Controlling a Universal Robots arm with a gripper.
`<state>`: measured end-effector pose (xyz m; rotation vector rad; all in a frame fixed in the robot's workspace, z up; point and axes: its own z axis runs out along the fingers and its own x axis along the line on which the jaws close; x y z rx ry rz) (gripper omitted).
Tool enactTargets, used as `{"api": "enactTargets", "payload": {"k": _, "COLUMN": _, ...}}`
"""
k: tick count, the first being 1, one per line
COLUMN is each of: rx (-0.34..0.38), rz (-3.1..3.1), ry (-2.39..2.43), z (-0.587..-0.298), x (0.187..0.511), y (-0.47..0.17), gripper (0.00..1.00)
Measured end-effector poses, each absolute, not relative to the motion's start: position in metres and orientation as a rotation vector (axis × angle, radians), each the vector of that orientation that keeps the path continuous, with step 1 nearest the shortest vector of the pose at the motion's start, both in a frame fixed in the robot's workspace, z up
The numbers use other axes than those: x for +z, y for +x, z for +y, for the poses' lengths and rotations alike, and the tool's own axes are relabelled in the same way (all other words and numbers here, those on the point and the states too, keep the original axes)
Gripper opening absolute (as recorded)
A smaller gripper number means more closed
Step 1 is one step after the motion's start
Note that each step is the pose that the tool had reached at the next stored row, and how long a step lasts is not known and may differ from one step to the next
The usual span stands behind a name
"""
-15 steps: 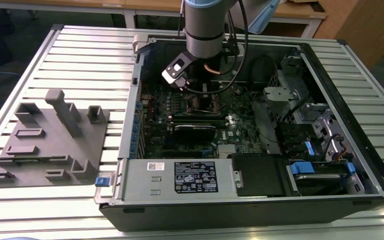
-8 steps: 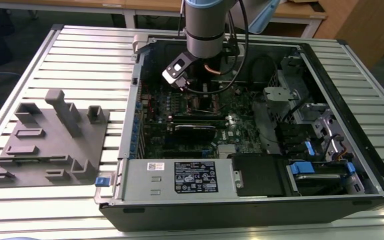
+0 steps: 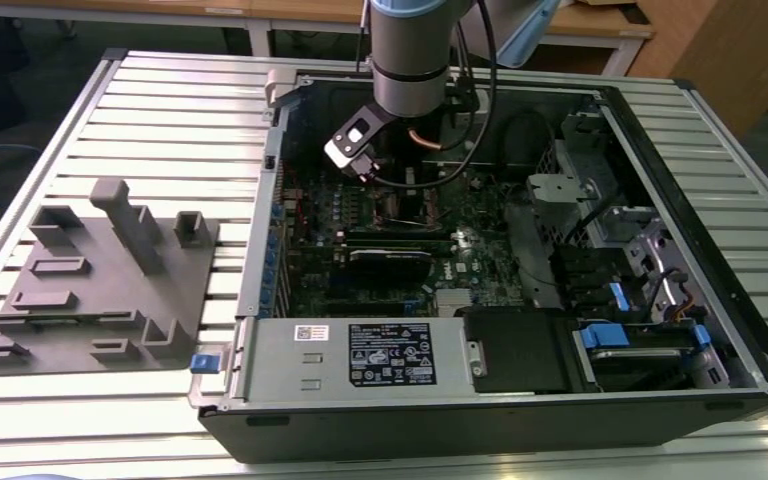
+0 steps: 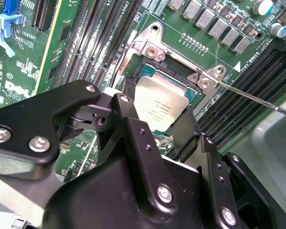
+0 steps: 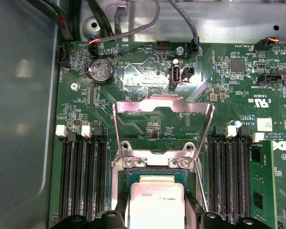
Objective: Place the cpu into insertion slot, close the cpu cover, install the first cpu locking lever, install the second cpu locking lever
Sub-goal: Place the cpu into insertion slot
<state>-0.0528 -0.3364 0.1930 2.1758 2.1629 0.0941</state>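
Note:
The cpu (image 5: 156, 206), a pale silvery square chip, sits over the insertion slot (image 5: 133, 174) on the green board. In both wrist views my gripper (image 5: 156, 217) has a black finger against each side of the chip, so it looks shut on it. The second wrist view shows the cpu (image 4: 159, 102) low in the slot's dark frame (image 4: 150, 72), between the fingers (image 4: 128, 117). The cpu cover (image 5: 164, 104) stands raised beyond the slot, its window showing the board behind it. A thin locking lever (image 4: 257, 101) sticks out sideways, unlatched. In the exterior view the gripper (image 3: 387, 195) is inside the open computer case.
Long black memory slots (image 5: 83, 181) flank the socket on both sides. Cables (image 5: 133, 24) and the case wall (image 5: 19, 119) lie beyond the board. A power supply (image 3: 357, 350) fills the case front. A grey fixture (image 3: 97, 280) stands on the slatted table at the exterior view's left.

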Motion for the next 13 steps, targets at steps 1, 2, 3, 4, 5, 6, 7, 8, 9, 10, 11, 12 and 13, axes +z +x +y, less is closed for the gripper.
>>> {"api": "enactTargets", "payload": {"k": 1, "rx": 0.094, "rz": 2.163, "ry": 2.176, "z": -0.3364, "x": 0.193, "y": -0.0528, "gripper": 0.54}}
{"api": "enactTargets", "payload": {"k": 2, "rx": 0.094, "rz": 2.163, "ry": 2.176, "z": -0.3365, "x": 0.193, "y": -0.0529, "gripper": 0.54}}
{"api": "enactTargets", "payload": {"k": 3, "rx": 0.094, "rz": 2.163, "ry": 2.176, "z": -0.3364, "x": 0.1928, "y": -0.0528, "gripper": 0.54}}
{"api": "enactTargets", "payload": {"k": 4, "rx": 0.095, "rz": 2.163, "ry": 2.176, "z": -0.3364, "x": 0.1924, "y": -0.0528, "gripper": 0.54}}
{"api": "enactTargets", "payload": {"k": 5, "rx": 0.094, "rz": 2.163, "ry": 2.176, "z": -0.3364, "x": 0.1919, "y": -0.0528, "gripper": 0.54}}
{"api": "enactTargets", "payload": {"k": 6, "rx": 0.093, "rz": 2.163, "ry": 2.176, "z": -0.3365, "x": 0.1916, "y": -0.0529, "gripper": 0.54}}
{"api": "enactTargets", "payload": {"k": 7, "rx": 0.093, "rz": 2.163, "ry": 2.176, "z": -0.3366, "x": 0.1914, "y": -0.053, "gripper": 0.54}}
{"api": "enactTargets", "payload": {"k": 8, "rx": 0.093, "rz": 2.163, "ry": 2.176, "z": -0.3366, "x": 0.1914, "y": -0.053, "gripper": 0.54}}
{"api": "enactTargets", "payload": {"k": 9, "rx": 0.093, "rz": 2.163, "ry": 2.176, "z": -0.3365, "x": 0.1913, "y": -0.0529, "gripper": 0.54}}
{"api": "enactTargets", "payload": {"k": 10, "rx": 0.094, "rz": 2.163, "ry": 2.176, "z": -0.3365, "x": 0.1912, "y": -0.0529, "gripper": 0.54}}
{"api": "enactTargets", "payload": {"k": 11, "rx": 0.094, "rz": 2.163, "ry": 2.176, "z": -0.3365, "x": 0.1912, "y": -0.0529, "gripper": 0.54}}
{"api": "enactTargets", "payload": {"k": 12, "rx": 0.094, "rz": 2.163, "ry": 2.176, "z": -0.3365, "x": 0.1912, "y": -0.0529, "gripper": 0.54}}
{"api": "enactTargets", "payload": {"k": 13, "rx": 0.094, "rz": 2.163, "ry": 2.176, "z": -0.3365, "x": 0.1911, "y": -0.0529, "gripper": 0.54}}
